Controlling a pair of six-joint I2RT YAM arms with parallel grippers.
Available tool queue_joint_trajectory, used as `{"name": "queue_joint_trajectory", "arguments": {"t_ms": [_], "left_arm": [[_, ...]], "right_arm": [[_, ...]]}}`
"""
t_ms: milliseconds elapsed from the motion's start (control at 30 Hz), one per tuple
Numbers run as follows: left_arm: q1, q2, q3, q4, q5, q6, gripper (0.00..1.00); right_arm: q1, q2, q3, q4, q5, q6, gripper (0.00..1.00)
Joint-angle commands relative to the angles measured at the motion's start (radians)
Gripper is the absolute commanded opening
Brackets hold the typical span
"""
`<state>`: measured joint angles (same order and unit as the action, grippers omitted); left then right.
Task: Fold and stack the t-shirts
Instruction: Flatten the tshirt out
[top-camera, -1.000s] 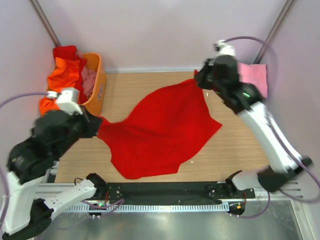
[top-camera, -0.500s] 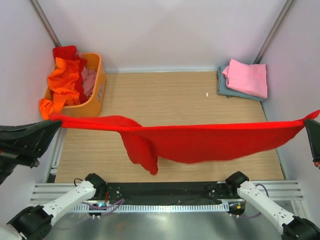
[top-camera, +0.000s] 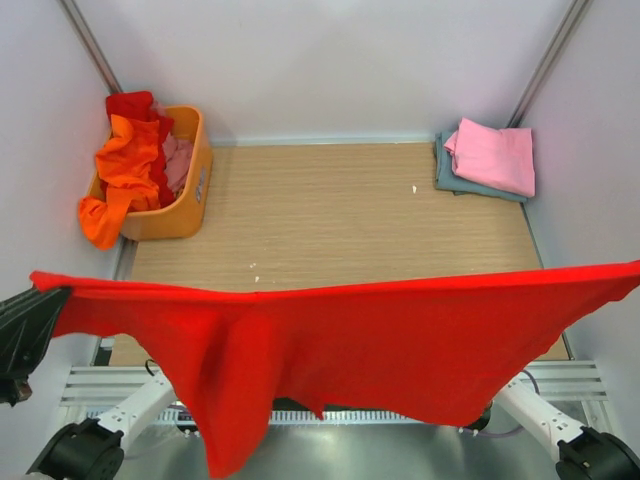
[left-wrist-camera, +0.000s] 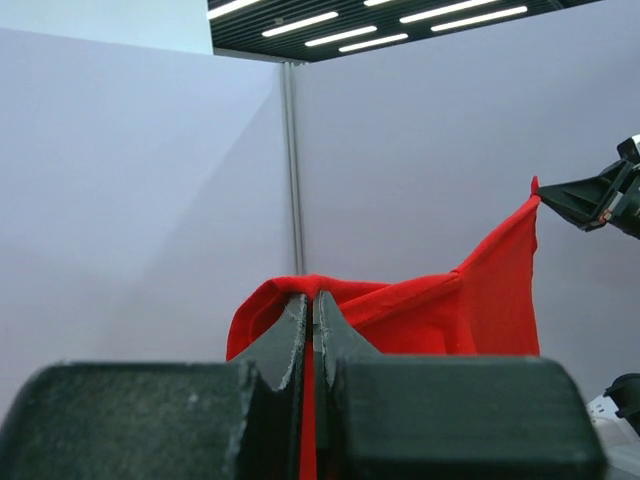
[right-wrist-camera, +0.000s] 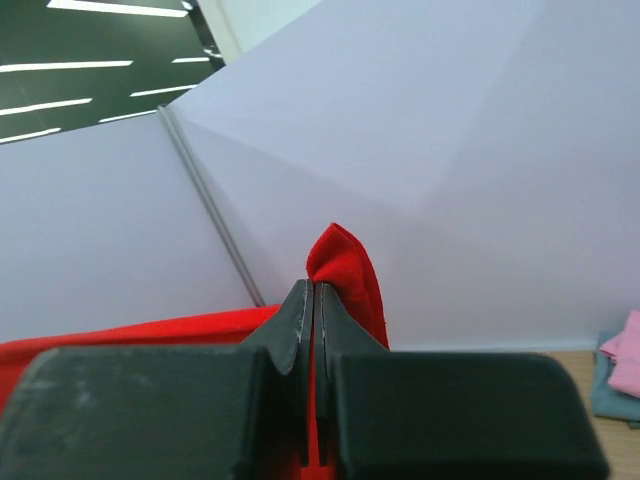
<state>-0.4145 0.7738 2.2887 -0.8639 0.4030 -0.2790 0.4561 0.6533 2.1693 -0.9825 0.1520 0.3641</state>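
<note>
- The red t-shirt (top-camera: 340, 345) hangs in the air over the near edge of the counter (top-camera: 340, 220), hiding that edge and most of both arm bases.
- In the top view the right hand is cut off past the frame edge; the left hand (top-camera: 25, 325) shows only partly.
- Each wrist view shows its fingers pinched closed on a red corner: left hand (left-wrist-camera: 310, 302), right hand (right-wrist-camera: 313, 292).
- The shirt's long axis runs left to right with its top edge taut. The cloth drapes below it, lowest at the left.
</note>
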Motion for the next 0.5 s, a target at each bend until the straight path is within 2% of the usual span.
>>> {"name": "queue_joint_trajectory", "arguments": {"t_ms": [0, 100, 200, 267, 333, 367, 400, 433, 467], "left_arm": [[0.011, 0.103, 0.002, 0.072, 0.013, 0.046, 0.0], [0.019, 0.165, -0.055, 0.084, -0.016, 0.105, 0.0], [0.019, 0.214, -0.243, 0.175, -0.059, 0.173, 0.0], [0.019, 0.269, -0.291, 0.201, -0.125, 0.214, 0.0], [0.02, 0.398, -0.333, 0.21, -0.144, 0.274, 0.0], [0.038, 0.451, -0.333, 0.194, -0.107, 0.305, 0.0], [0.049, 0.598, -0.304, 0.174, -0.09, 0.322, 0.0], [0.062, 0.672, -0.279, 0.152, -0.084, 0.333, 0.0], [0.078, 0.759, -0.261, 0.137, -0.084, 0.351, 0.0]], "right_arm": [[-0.004, 0.086, -0.017, -0.001, 0.174, -0.089, 0.01], [0.0, 0.129, -0.132, 0.014, 0.305, -0.103, 0.01], [0.0, 0.187, -0.313, 0.083, 0.427, -0.099, 0.01], [-0.002, 0.262, -0.44, 0.11, 0.513, -0.064, 0.01], [0.0, 0.368, -0.518, 0.16, 0.607, -0.044, 0.01], [-0.003, 0.418, -0.595, 0.232, 0.633, -0.036, 0.01], [-0.01, 0.465, -0.627, 0.273, 0.649, -0.036, 0.01], [-0.049, 0.512, -0.656, 0.315, 0.643, -0.034, 0.01], [-0.074, 0.651, -0.687, 0.381, 0.638, -0.022, 0.01]]}}
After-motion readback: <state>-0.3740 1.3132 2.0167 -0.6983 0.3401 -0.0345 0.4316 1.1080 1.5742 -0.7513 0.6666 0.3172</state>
